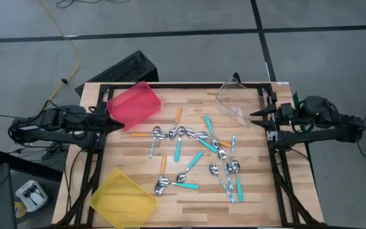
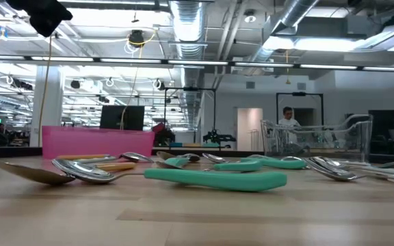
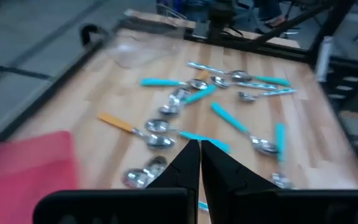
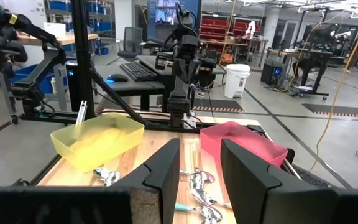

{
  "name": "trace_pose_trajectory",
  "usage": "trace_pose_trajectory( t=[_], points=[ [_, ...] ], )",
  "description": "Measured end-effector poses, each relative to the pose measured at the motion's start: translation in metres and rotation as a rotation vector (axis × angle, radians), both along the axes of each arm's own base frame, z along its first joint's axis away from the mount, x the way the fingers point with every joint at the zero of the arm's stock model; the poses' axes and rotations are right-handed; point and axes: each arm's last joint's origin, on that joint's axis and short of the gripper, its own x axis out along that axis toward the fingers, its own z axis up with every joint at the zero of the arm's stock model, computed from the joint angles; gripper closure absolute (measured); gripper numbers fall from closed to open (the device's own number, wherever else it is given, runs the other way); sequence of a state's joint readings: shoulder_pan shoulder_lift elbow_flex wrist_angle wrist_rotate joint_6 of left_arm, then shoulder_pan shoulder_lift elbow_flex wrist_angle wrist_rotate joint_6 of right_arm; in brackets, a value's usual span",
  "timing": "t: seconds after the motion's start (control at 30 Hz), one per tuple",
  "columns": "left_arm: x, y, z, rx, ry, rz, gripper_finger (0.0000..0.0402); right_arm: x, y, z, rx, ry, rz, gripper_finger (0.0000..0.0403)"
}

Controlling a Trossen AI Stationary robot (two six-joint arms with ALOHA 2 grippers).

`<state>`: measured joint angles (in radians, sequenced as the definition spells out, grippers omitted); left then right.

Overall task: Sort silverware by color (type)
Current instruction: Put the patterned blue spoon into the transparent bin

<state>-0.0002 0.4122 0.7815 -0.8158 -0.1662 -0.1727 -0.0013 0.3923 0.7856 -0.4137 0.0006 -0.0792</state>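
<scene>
Butcher-block wooden tabletop (image 1: 189,194), pale planks in a black metal frame, on a grey concrete floor; beyond it an open workshop with exposed ducts, strip lights, desks, and a person standing far off. Silverware (image 1: 196,156): small spoons with shiny metal bowls and slim plastic handles in teal, orange and striped light blue, scattered loose and partly overlapping across the table's middle, none in any bin. Red translucent plastic bin (image 1: 134,104), rectangular, at the far left, tilted over the frame edge. Yellow translucent plastic bin (image 1: 123,198), rectangular, at the near left corner. Clear plastic bin (image 1: 240,102), angular, at the far right. Bare wood lies along the near edge and between the spoons and each side rail. Left gripper (image 3: 200,163), dark fingers pressed together, empty, hovers over the left rail beside the red bin. Right gripper (image 4: 199,167), blunt dark fingers parted, grasping nothing, waits over the right rail, well apart from the spoons.
</scene>
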Motion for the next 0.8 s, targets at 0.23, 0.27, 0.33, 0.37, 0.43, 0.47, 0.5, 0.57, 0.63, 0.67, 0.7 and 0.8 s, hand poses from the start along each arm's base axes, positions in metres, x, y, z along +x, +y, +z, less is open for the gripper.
trace_pose_trajectory(
  t=[0.23,0.27,0.33,0.37,0.43,0.47,0.5,0.57,0.63,0.67,0.7,0.8],
  points=[
    [-0.0005,0.0007,-0.0007,0.026,0.012,0.014,0.0401,0.0000,0.0000,0.0000,0.000,0.000,0.000,0.0262],
    [-0.0005,0.0006,-0.0007,0.026,0.012,0.012,0.0401,0.0000,0.0000,0.0000,0.000,0.000,0.000,0.0262],
    [-0.0005,0.0007,-0.0007,0.027,0.012,0.013,0.0401,0.0000,0.0000,0.0000,0.000,0.000,0.000,0.0262],
    [-0.0005,0.0007,-0.0007,0.027,0.012,0.014,0.0401,0.0000,0.0000,-0.0001,0.000,0.001,0.000,0.0262],
    [-0.0004,0.0008,-0.0004,0.030,0.009,0.019,0.0401,0.0000,0.0000,-0.0002,0.000,0.002,0.000,0.0262],
    [-0.0001,0.0009,0.0001,0.035,0.004,0.020,0.0401,0.0000,0.0000,-0.0004,0.000,0.004,0.000,0.0262],
    [0.0003,0.0012,0.0011,0.044,-0.006,0.026,0.0401,0.0000,0.0000,-0.0008,0.000,0.008,0.000,0.0262],
    [0.0015,0.0017,0.0018,0.051,-0.012,0.043,0.0401,0.0000,0.0000,-0.0015,0.000,0.015,0.000,0.0262],
    [0.0022,0.0017,0.0015,0.031,-0.012,0.053,0.0401,0.0000,0.0000,-0.0025,0.000,0.025,0.000,0.0262],
    [0.0024,0.0017,0.0015,0.015,-0.014,0.058,0.0401,0.0000,0.0000,-0.0027,0.000,0.027,-0.001,0.0262],
    [0.0023,0.0016,0.0013,0.001,-0.015,0.062,0.0401,0.0000,0.0000,-0.0026,0.000,0.026,-0.001,0.0262],
    [0.0020,0.0015,0.0012,-0.020,-0.018,0.067,0.0401,0.0001,0.0000,-0.0025,0.000,0.025,-0.001,0.0262]
  ],
)
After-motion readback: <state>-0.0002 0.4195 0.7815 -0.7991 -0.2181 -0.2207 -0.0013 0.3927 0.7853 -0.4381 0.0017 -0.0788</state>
